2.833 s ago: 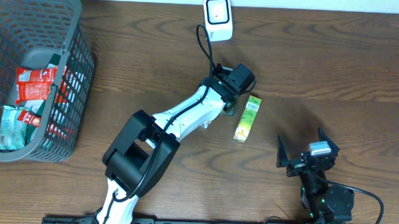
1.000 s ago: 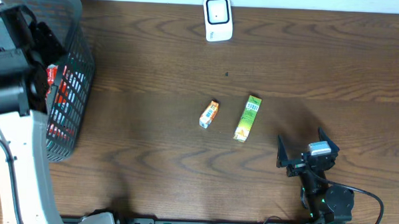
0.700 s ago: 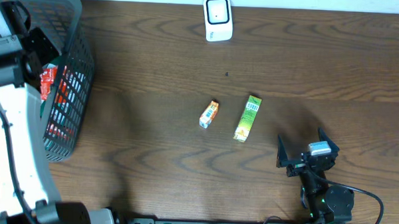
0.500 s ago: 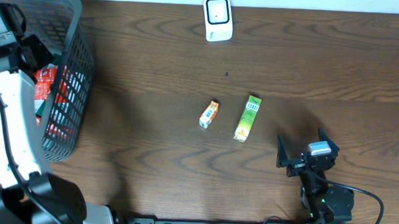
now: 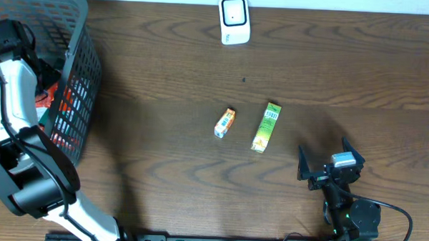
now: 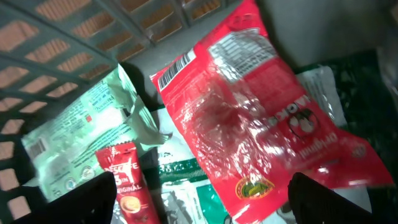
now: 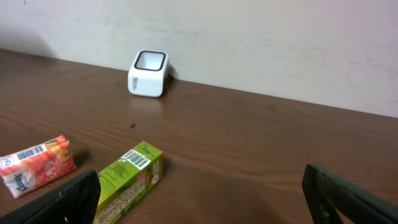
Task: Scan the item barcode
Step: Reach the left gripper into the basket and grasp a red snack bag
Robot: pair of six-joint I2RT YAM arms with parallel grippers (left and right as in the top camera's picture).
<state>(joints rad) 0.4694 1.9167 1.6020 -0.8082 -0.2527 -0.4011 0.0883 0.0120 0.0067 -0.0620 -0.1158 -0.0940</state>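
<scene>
Landmark: white barcode scanner [image 5: 234,19], standing at the table's far edge, window facing up.

Grey plastic basket [image 5: 81,71] sits well to the left of the scanner, at the table's left end. The left arm reaches down inside it. The left gripper [image 6: 211,198] hangs over the contents with its jaws spread wide, gripping nothing. We see one fingertip at each lower corner of the wrist view.

Directly beneath that gripper lies a red snack bag [image 6: 249,124], crinkled, with its barcode [image 6: 176,66] facing up at one corner. We cannot tell whether the fingers touch the bag. Beside it we note a pale green packet [image 6: 78,140], a small red sachet [image 6: 127,186] printed "Original", and a green-and-white pack [image 6: 180,180] partly buried under the others.

Nearer than the scanner, on the bare wood, lie two items flat and just apart: a small orange packet [image 5: 225,123] almost straight in front of it, and a longer green carton [image 5: 266,127] a little to its right.

The right gripper [image 5: 326,161] rests further right of the scanner, near the table's front edge. Its jaws are released and empty, pointing toward the table's far edge, to the right of the two items, well short of them.
</scene>
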